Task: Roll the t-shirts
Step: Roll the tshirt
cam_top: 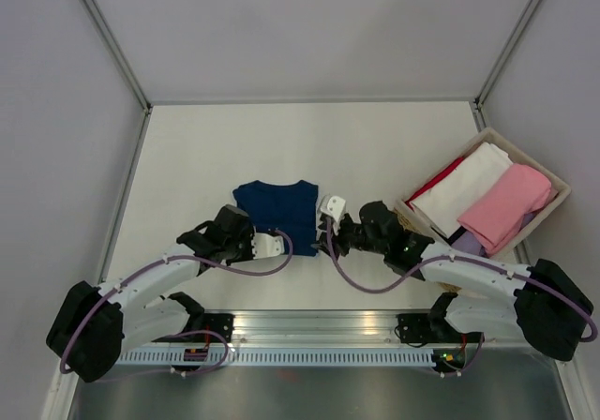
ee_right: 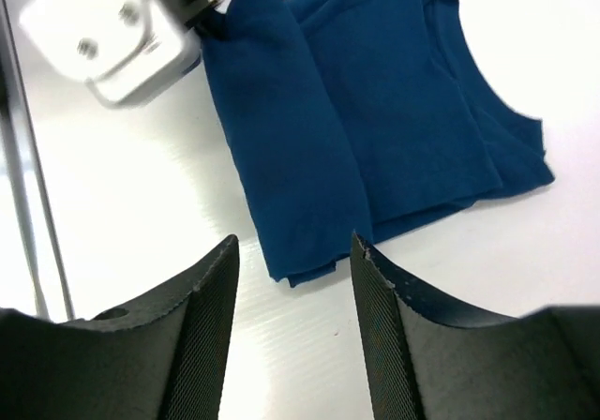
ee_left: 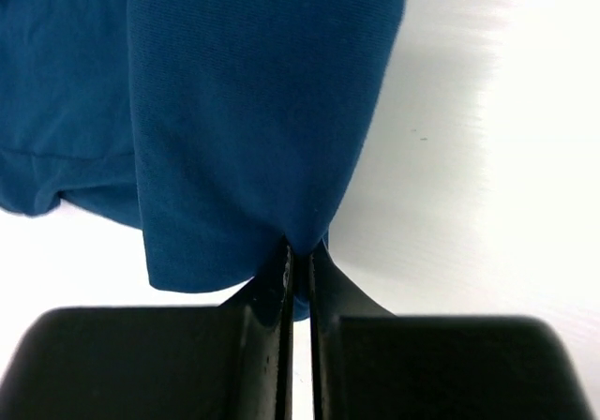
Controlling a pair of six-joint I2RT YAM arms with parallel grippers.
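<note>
Left wrist view, left gripper (ee_left: 300,256) pressed together, pinching edge of navy t-shirt (ee_left: 253,111), right gripper (ee_right: 293,244) spread, holding nothing, near its folded corner on white table (ee_right: 141,204)

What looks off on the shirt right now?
On the navy shirt, the folded-over strip sticks out past the rest at the end by the open right fingers, leaving a stepped edge. The left fingers pinch its other end.
</note>
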